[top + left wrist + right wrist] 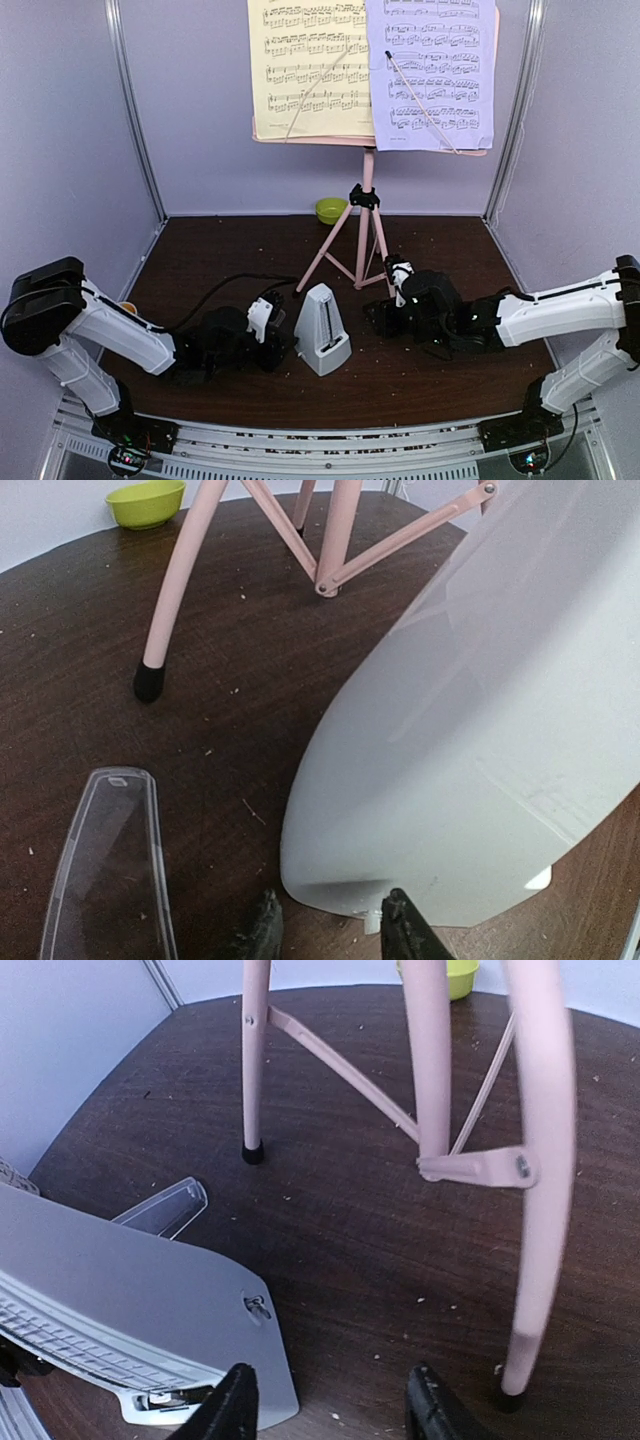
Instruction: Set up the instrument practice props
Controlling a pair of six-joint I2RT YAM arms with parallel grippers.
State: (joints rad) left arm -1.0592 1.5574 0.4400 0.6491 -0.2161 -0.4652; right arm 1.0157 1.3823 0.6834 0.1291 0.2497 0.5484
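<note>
Here, left pincer [330, 930] ajar beside metronome [480, 730], right pincer [330, 1405] open by music stand [545, 1160]

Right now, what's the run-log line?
music stand upright, yellow sheet and lavender sheet on it | metronome standing mid-table, clear cover off, lying beside it | left gripper open at its base | right gripper open, empty

You see the right gripper's [335, 1412] two fingertips apart at the bottom edge, with mostly bare dark table [340, 1230] between them. The pale-grey metronome [130, 1300] fills the lower left, its scale showing. A clear cover [165, 1208] lies flat just beyond it. The pink stand's [428, 1060] legs rise ahead, and the lime-green bowl [462, 975] sits behind them.
</note>
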